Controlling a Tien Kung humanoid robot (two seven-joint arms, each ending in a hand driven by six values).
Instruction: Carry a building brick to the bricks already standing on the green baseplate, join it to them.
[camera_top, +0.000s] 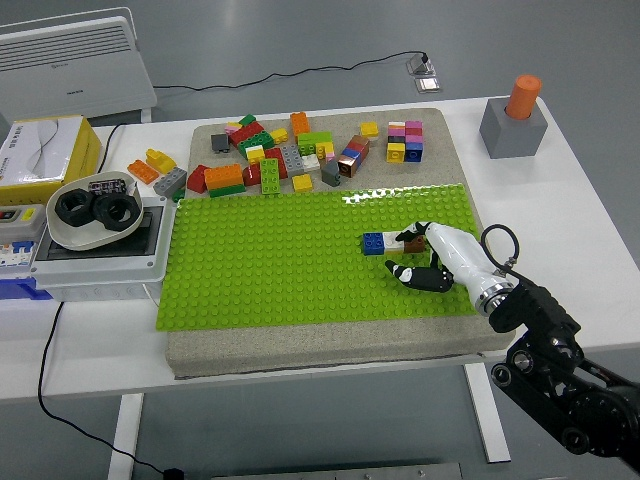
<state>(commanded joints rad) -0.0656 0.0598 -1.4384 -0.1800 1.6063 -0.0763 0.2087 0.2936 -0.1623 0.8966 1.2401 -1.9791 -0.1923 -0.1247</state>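
On the green baseplate stands a short row of bricks: a blue brick, a white brick and a brown brick, side by side. My right hand lies just right of the row, its white back up. Its fingers rest over the white and brown bricks, and its thumb is over the plate below the row, closing on nothing. My left arm is out of view.
Several loose bricks lie on the grey mat behind the baseplate. A grey block with an orange cylinder stands at the back right. A grey box carrying a bowl of black parts sits at the left, beside a yellow box.
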